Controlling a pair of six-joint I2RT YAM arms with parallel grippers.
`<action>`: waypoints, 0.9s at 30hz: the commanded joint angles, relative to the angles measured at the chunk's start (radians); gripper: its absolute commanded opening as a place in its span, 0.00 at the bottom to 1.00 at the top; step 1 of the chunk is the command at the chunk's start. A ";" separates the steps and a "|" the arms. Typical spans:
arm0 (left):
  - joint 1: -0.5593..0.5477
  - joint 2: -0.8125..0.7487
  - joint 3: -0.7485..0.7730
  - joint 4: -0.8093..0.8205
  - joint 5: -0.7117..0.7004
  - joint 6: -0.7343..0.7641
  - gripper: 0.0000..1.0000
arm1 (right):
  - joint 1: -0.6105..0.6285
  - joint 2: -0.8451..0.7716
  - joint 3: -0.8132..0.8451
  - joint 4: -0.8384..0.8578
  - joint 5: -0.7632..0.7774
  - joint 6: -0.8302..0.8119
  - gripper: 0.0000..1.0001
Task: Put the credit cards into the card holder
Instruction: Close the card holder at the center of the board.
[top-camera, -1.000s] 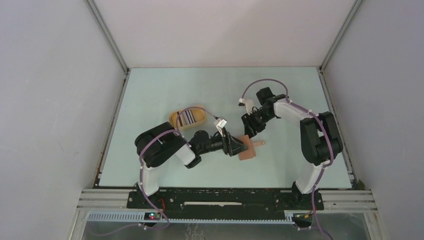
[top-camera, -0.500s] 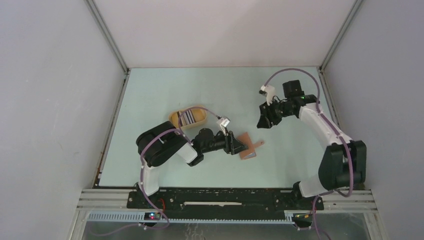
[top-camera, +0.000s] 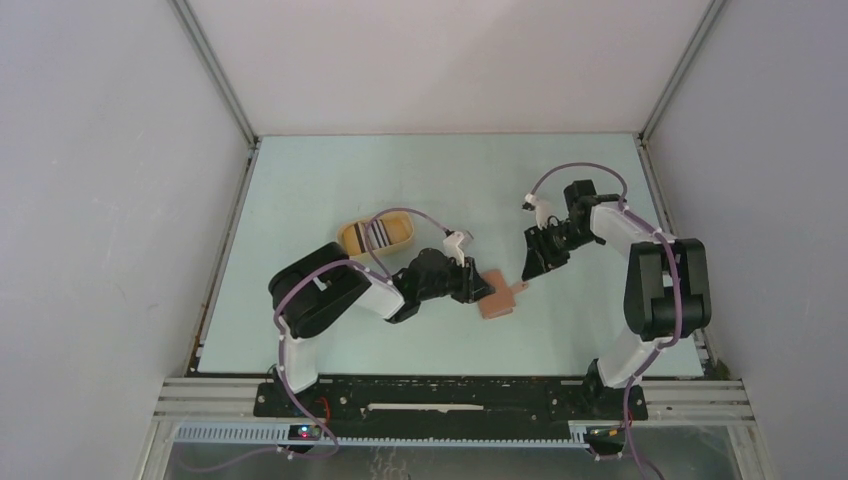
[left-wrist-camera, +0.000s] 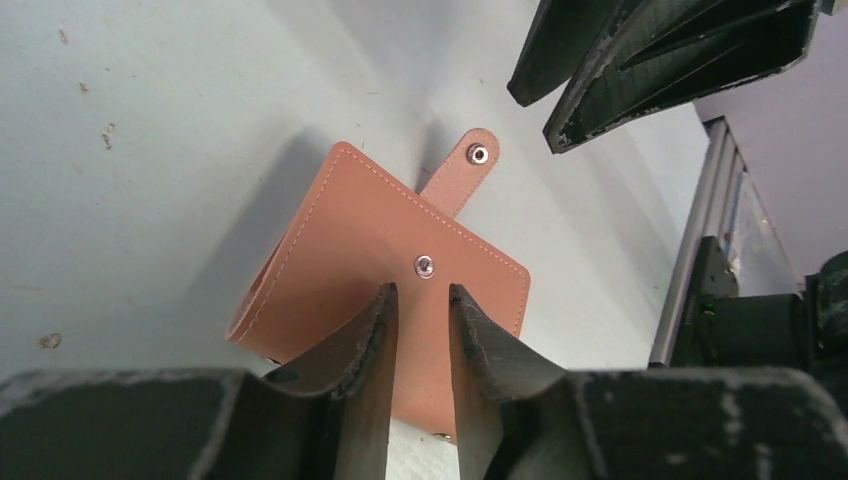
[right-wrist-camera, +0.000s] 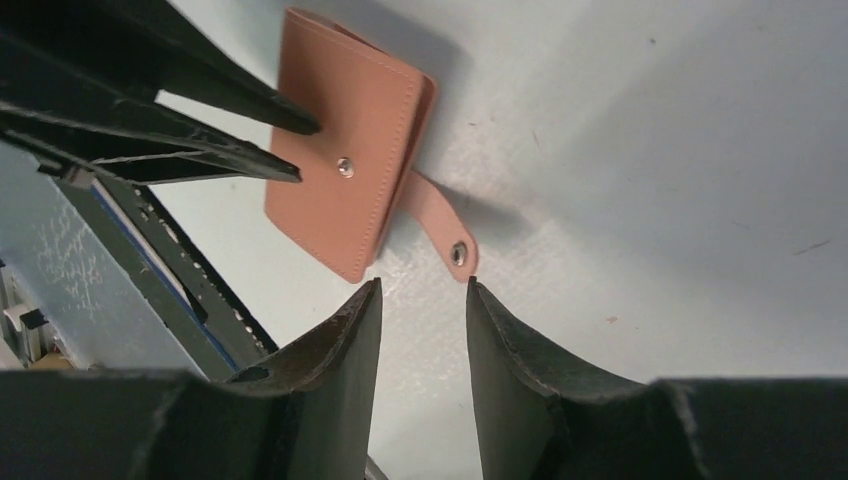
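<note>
The reddish-brown card holder (top-camera: 495, 303) lies folded on the table, its snap tab (top-camera: 518, 289) pointing right. My left gripper (top-camera: 478, 285) reaches in from the left, open with a narrow gap, and its tips (left-wrist-camera: 422, 292) sit over the card holder's cover (left-wrist-camera: 340, 240) just below the stud; I cannot tell whether they touch it. My right gripper (top-camera: 535, 266) is open to the right of the card holder. Its tips (right-wrist-camera: 422, 284) stand just short of the tab (right-wrist-camera: 440, 225), nothing between them. The credit cards (top-camera: 375, 234) lie in a yellow tray (top-camera: 345, 238).
The yellow oval tray stands left of and behind the card holder, next to the left arm's elbow. Grey walls close the table at left, back and right. A black rail (top-camera: 450, 395) runs along the near edge.
The right arm swung out to the right, then came back down close to the card holder's tab. The left gripper's jaws narrowed and came lower over the card holder.
</note>
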 joint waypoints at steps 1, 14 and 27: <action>-0.021 -0.039 0.036 -0.146 -0.080 0.075 0.29 | -0.020 0.023 0.014 0.017 0.073 0.039 0.45; -0.027 -0.039 0.037 -0.152 -0.077 0.081 0.23 | -0.063 0.169 0.069 -0.066 -0.062 0.037 0.41; -0.030 -0.038 0.038 -0.151 -0.074 0.084 0.23 | -0.117 0.254 0.109 -0.136 -0.184 0.014 0.31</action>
